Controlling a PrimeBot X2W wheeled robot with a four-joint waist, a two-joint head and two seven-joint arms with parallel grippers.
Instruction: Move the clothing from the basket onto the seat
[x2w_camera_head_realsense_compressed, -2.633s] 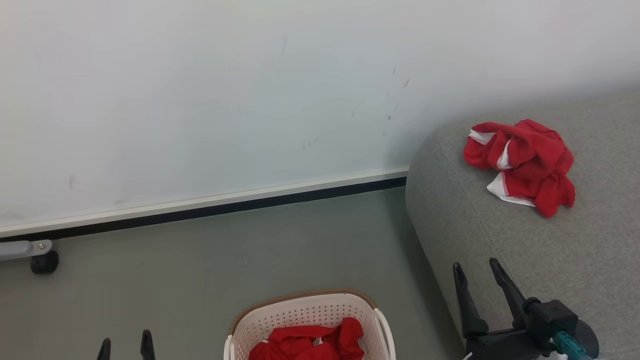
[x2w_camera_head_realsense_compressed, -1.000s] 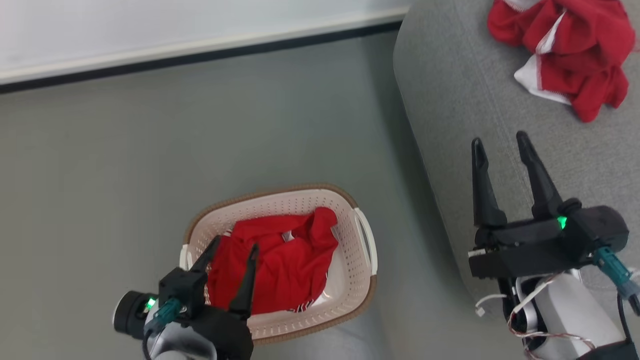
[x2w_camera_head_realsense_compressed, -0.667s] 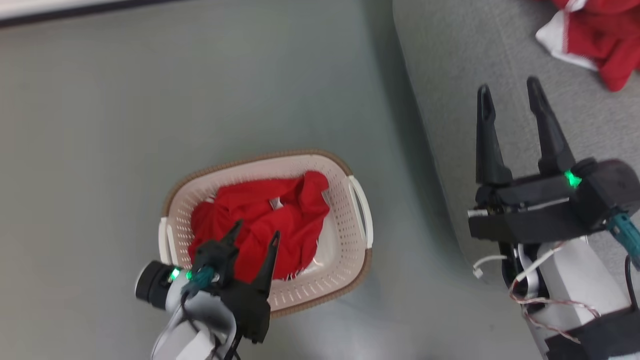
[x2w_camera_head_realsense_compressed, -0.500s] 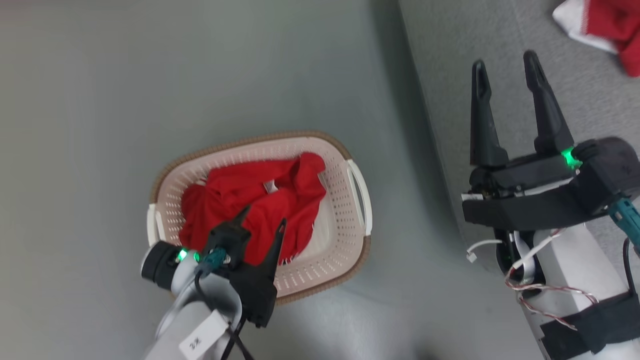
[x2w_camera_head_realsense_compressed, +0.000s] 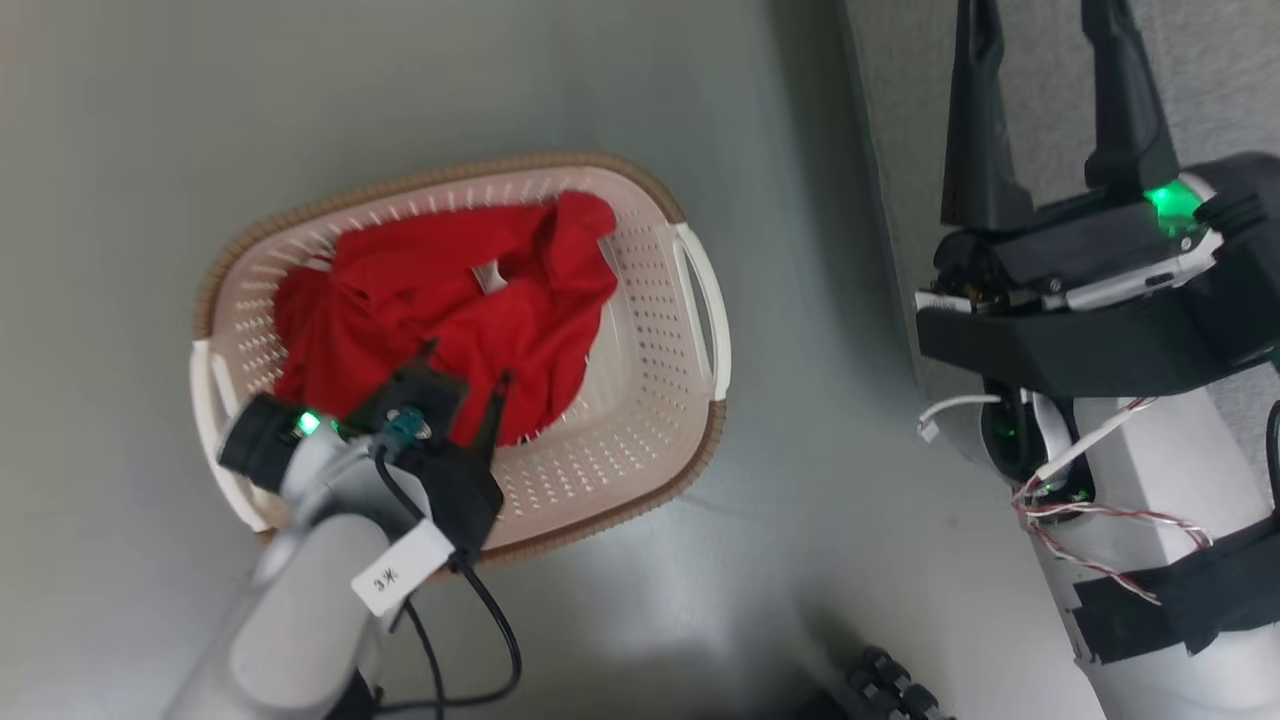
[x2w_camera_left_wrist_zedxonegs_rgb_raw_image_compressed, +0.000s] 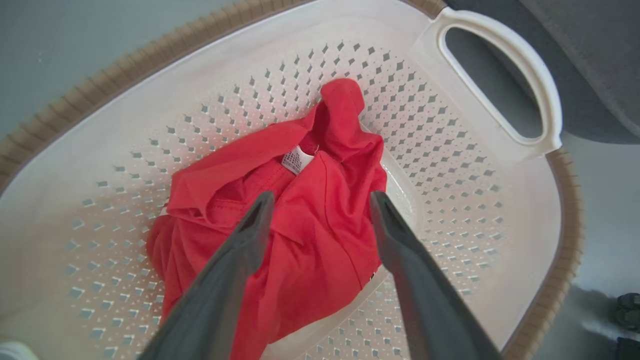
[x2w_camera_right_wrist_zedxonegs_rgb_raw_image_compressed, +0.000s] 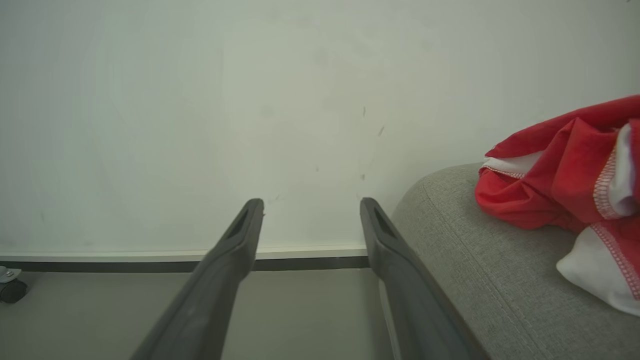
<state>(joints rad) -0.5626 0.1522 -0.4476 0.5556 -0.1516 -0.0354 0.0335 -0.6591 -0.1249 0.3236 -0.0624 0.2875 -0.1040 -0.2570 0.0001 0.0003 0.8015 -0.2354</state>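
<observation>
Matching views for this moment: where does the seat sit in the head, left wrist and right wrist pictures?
Head view: the seat is at the upper right, right of the basket.
Left wrist view: top right corner, beyond the basket's handle.
Right wrist view: lower right, with red clothing lying on it.
Shared landmark: the floor bordering the seat's edge.
</observation>
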